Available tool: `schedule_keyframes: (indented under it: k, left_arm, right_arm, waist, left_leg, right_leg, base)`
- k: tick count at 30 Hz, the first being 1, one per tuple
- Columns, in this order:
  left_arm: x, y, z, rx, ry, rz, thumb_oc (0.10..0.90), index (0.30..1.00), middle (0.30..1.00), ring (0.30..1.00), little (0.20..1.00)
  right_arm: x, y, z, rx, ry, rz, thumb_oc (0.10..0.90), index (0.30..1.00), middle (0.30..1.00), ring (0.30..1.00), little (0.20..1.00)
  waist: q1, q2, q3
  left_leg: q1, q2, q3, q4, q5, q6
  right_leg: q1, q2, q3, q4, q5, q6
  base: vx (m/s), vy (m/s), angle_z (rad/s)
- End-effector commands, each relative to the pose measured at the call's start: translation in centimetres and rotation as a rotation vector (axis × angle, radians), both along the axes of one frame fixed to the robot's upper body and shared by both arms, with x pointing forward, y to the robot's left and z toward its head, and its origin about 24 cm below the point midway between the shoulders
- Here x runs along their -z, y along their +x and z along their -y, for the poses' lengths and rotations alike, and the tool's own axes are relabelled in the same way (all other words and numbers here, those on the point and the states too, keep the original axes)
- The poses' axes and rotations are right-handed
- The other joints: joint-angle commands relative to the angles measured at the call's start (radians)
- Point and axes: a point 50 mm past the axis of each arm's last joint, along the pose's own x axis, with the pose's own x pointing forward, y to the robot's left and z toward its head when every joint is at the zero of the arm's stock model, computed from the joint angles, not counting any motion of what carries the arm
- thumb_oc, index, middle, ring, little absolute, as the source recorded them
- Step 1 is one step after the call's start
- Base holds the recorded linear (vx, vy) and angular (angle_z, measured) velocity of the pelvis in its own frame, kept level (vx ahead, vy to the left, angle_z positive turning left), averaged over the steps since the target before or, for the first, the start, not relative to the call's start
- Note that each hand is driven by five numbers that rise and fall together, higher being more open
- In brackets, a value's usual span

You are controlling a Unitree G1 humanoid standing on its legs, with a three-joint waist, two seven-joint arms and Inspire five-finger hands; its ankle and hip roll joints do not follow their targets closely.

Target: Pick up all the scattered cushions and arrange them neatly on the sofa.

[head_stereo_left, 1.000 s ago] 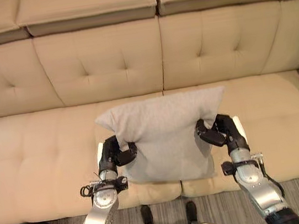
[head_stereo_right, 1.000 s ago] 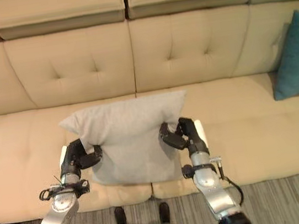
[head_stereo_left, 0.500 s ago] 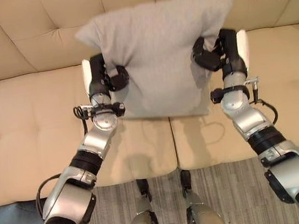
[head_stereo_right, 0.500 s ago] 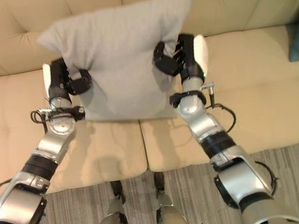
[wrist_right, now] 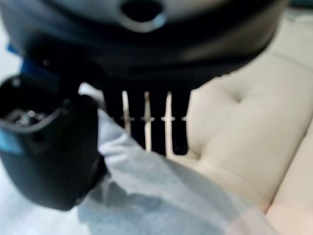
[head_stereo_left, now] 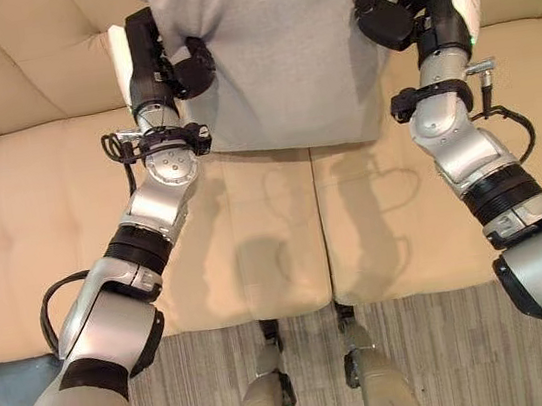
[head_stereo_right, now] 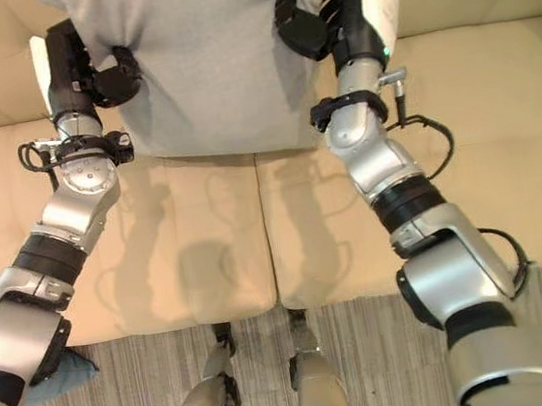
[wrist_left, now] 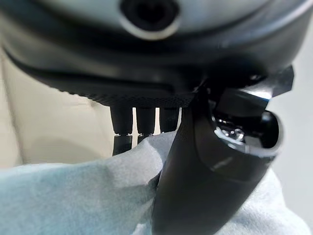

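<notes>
Grey cushion lifted higher against sofa backrest; left hand, right hand pinching its sides.

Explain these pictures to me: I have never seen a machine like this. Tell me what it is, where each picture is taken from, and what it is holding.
This is a two-legged humanoid robot with two silver-grey arms ending in dark hands. The two wide pictures come from the paired cameras in its head, looking down past its arms. The two close, dark pictures come from cameras on each wrist, looking along the hand. Before it stands a beige sofa. Between its hands it holds a grey cushion, lifted against the sofa's backrest: the left hand pinches one side and the right hand the other. In each wrist view the thumb and fingers press into the cloth. A bit of blue cushion lies on the floor at the robot's left.
</notes>
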Motion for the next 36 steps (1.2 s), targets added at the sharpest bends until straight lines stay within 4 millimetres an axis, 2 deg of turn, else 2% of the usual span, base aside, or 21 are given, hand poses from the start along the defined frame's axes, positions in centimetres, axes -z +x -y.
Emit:
schedule_keyframes:
  k: [1,2,6,9,14,15,16,17,18,20,21,22,24,28,29,32,33,34,35,36]
  left_arm:
    - [-6.4,-1.5,3.4,0.134,0.03,0.271,0.712,0.768,0.768,0.768,0.768]
    - [-5.9,-1.3,3.4,0.135,0.024,0.25,0.8,0.9,0.9,0.9,0.9]
    - [-4.2,-0.5,3.2,0.118,0.043,0.176,0.8,0.9,0.9,0.9,0.9]
    - [-4.1,-0.3,2.6,0.097,0.065,0.16,0.8,0.9,0.9,0.9,0.9]
    - [-4.7,-0.1,-1.0,-0.004,0.09,0.143,0.8,0.9,0.9,0.9,0.9]
    - [-4.7,-0.1,-1.0,-0.004,0.09,0.143,0.8,0.9,0.9,0.9,0.9]
    - [-5.1,-0.2,-2.3,-0.037,0.083,0.152,0.8,0.9,0.9,0.9,0.9]
    - [-5.1,-0.2,-2.3,-0.037,0.083,0.152,0.8,0.9,0.9,0.9,0.9]
    - [-5.2,-0.5,-3.8,-0.065,0.073,0.155,0.8,0.9,0.9,0.9,0.9]
    - [-5.0,-0.8,-5.2,-0.087,0.057,0.158,0.8,0.9,0.9,0.9,0.9]
    - [-4.9,-0.8,-5.2,-0.087,0.057,0.157,0.8,0.9,0.9,0.9,0.9]
    - [-4.1,-1.1,-6.4,-0.095,0.017,0.152,0.8,0.9,0.9,0.9,0.9]
    - [-2.7,-1.7,-7.5,-0.1,-0.02,0.147,0.8,0.9,0.9,0.9,0.9]
    - [2.2,-3.3,-8.8,-0.081,-0.037,0.087,0.8,0.9,0.9,0.9,0.9]
    - [2.3,-3.4,-8.7,-0.081,-0.035,0.084,0.8,0.9,0.9,0.9,0.9]
    - [7.5,-5.3,-9.4,-0.064,-0.047,-0.018,0.8,0.9,0.9,0.9,0.9]
    - [11.2,-6.7,-9.8,-0.064,-0.057,-0.114,0.8,0.9,0.9,0.9,0.9]
    - [11.4,-6.8,-9.8,-0.064,-0.055,-0.119,0.8,0.9,0.9,0.9,0.9]
    - [13.2,-7.9,-9.9,-0.058,-0.055,-0.171,0.8,0.9,0.9,0.9,0.9]
    - [17.4,-10.0,-10.4,-0.072,-0.082,-0.304,0.8,0.9,0.9,0.9,0.9]
  right_arm:
    - [-6.1,-1.2,-3.0,-0.104,-0.011,0.226,0.8,0.9,0.9,0.9,0.9]
    - [-5.7,-1.0,-2.9,-0.093,-0.017,0.208,0.8,0.9,0.9,0.9,0.9]
    - [-4.6,-0.3,-1.7,-0.036,-0.054,0.137,0.8,0.9,0.9,0.9,0.9]
    - [-4.5,-0.1,-1.1,-0.012,-0.074,0.11,0.8,0.9,0.9,0.9,0.9]
    - [-4.6,-0.1,2.0,0.066,-0.079,0.061,0.8,0.9,0.9,0.9,0.9]
    - [-4.6,-0.1,2.0,0.066,-0.079,0.061,0.8,0.9,0.9,0.9,0.9]
    - [-4.5,-0.3,3.4,0.093,-0.046,0.053,0.8,0.9,0.9,0.9,0.9]
    - [-4.5,-0.3,3.4,0.093,-0.046,0.053,0.8,0.9,0.9,0.9,0.9]
    - [-4.3,-0.7,5.0,0.125,-0.026,0.045,0.8,0.9,0.9,0.9,0.9]
    - [-4.0,-1.1,6.4,0.147,-0.006,0.035,0.8,0.9,0.9,0.9,0.9]
    - [-3.9,-1.1,6.4,0.147,-0.006,0.034,0.8,0.9,0.9,0.9,0.9]
    - [-3.0,-1.5,8.0,0.173,0.028,0.019,0.8,0.9,0.9,0.9,0.9]
    - [-1.9,-2.1,9.6,0.186,0.087,0.018,0.8,0.9,0.9,0.9,0.9]
    - [2.5,-3.7,11.6,0.173,0.156,-0.021,0.8,0.9,0.9,0.9,0.9]
    - [2.7,-3.8,11.6,0.174,0.157,-0.024,0.8,0.9,0.9,0.9,0.9]
    - [7.6,-5.5,12.1,0.142,0.168,-0.109,0.8,0.9,0.9,0.9,0.9]
    - [10.9,-6.7,12.3,0.121,0.198,-0.181,0.8,0.9,0.9,0.9,0.9]
    - [11.1,-6.9,12.3,0.122,0.198,-0.186,0.8,0.9,0.9,0.9,0.9]
    - [13.0,-7.7,12.2,0.114,0.194,-0.234,0.8,0.9,0.9,0.9,0.9]
    - [17.0,-9.4,12.1,0.106,0.207,-0.354,0.8,0.9,0.9,0.9,0.9]
  waist:
    - [0.006,-0.022,-0.054]
    - [0.006,-0.023,-0.048]
    - [0.006,-0.028,-0.029]
    - [0.007,-0.033,-0.023]
    - [0.008,-0.042,-0.018]
    - [0.008,-0.042,-0.018]
    - [0.008,-0.043,-0.02]
    - [0.008,-0.044,-0.02]
    - [0.009,-0.045,-0.026]
    - [0.009,-0.049,-0.031]
    - [0.009,-0.049,-0.032]
    - [0.01,-0.052,-0.042]
    - [0.011,-0.055,-0.05]
    - [0.009,-0.061,-0.07]
    - [0.01,-0.062,-0.075]
    - [0.007,-0.072,-0.091]
    - [0.003,-0.077,-0.095]
    - [0.003,-0.077,-0.099]
    - [0.003,-0.079,-0.1]
    - [0.001,-0.083,-0.108]
  left_leg:
    - [0.055,0.012,0.009,-0.056,-0.112,-0.076]
    - [0.049,0.012,0.008,-0.056,-0.109,-0.077]
    - [0.028,0.012,0.006,-0.056,-0.097,-0.082]
    - [0.023,0.013,0.008,-0.056,-0.092,-0.084]
    - [0.039,0.015,0.014,-0.056,-0.091,-0.089]
    - [0.039,0.015,0.014,-0.056,-0.091,-0.089]
    - [0.049,0.016,0.016,-0.056,-0.095,-0.09]
    - [0.05,0.016,0.016,-0.056,-0.095,-0.09]
    - [0.062,0.016,0.017,-0.056,-0.1,-0.09]
    - [0.075,0.016,0.02,-0.056,-0.104,-0.09]
    - [0.076,0.016,0.02,-0.056,-0.105,-0.09]
    - [0.091,0.018,0.023,-0.056,-0.112,-0.089]
    - [0.108,0.018,0.028,-0.056,-0.12,-0.086]
    - [0.146,0.02,0.031,-0.056,-0.134,-0.081]
    - [0.142,0.019,0.031,-0.056,-0.13,-0.081]
    - [0.174,0.019,0.034,-0.056,-0.14,-0.075]
    - [0.193,0.021,0.036,-0.056,-0.146,-0.071]
    - [0.193,0.021,0.035,-0.056,-0.146,-0.071]
    - [0.209,0.021,0.035,-0.056,-0.154,-0.069]
    - [0.23,0.021,0.034,-0.056,-0.159,-0.064]
  right_leg:
    - [0.05,0.018,0.006,0.081,-0.171,0.088]
    - [0.042,0.019,0.006,0.087,-0.171,0.087]
    - [0.016,0.02,0.004,0.096,-0.165,0.085]
    - [0.011,0.021,0.003,0.097,-0.162,0.085]
    - [0.036,0.023,-0.002,0.08,-0.155,0.086]
    - [0.037,0.023,-0.002,0.08,-0.154,0.086]
    - [0.048,0.023,-0.003,0.075,-0.153,0.086]
    - [0.049,0.023,-0.003,0.075,-0.153,0.086]
    - [0.065,0.024,-0.002,0.068,-0.153,0.087]
    - [0.079,0.023,-0.001,0.061,-0.152,0.087]
    - [0.08,0.023,-0.001,0.06,-0.151,0.087]
    - [0.099,0.022,-0.003,0.053,-0.153,0.088]
    - [0.119,0.022,-0.004,0.045,-0.154,0.088]
    - [0.161,0.024,-0.004,0.031,-0.159,0.085]
    - [0.158,0.024,-0.005,0.03,-0.155,0.085]
    - [0.196,0.026,-0.008,0.023,-0.161,0.083]
    - [0.216,0.025,-0.012,0.022,-0.165,0.083]
    - [0.217,0.025,-0.012,0.021,-0.165,0.083]
    - [0.235,0.025,-0.014,0.019,-0.172,0.084]
    - [0.261,0.023,-0.019,0.018,-0.178,0.084]
  base:
    - [-0.06,-0.007,0.23]
    - [-0.07,-0.003,0.12]
    - [-0.06,-0.012,-0.26]
    - [-0.05,-0.008,0.16]
    - [-0.03,0.004,0.1]
    - [-0.02,0.01,0.04]
    - [0.0,0.0,0.0]
    - [0.0,0.0,0.0]
    - [0.0,0.004,-0.04]
    - [0.0,0.0,0.0]
    - [0.01,0.0,-0.04]
    - [0.02,0.0,-0.06]
    - [0.03,0.007,-0.05]
    - [0.02,0.007,0.0]
    - [0.03,0.002,0.03]
    - [0.03,-0.009,0.0]
    - [0.04,-0.014,0.03]
    - [0.04,-0.012,0.03]
    - [0.04,-0.015,0.04]
    - [0.04,-0.021,0.02]
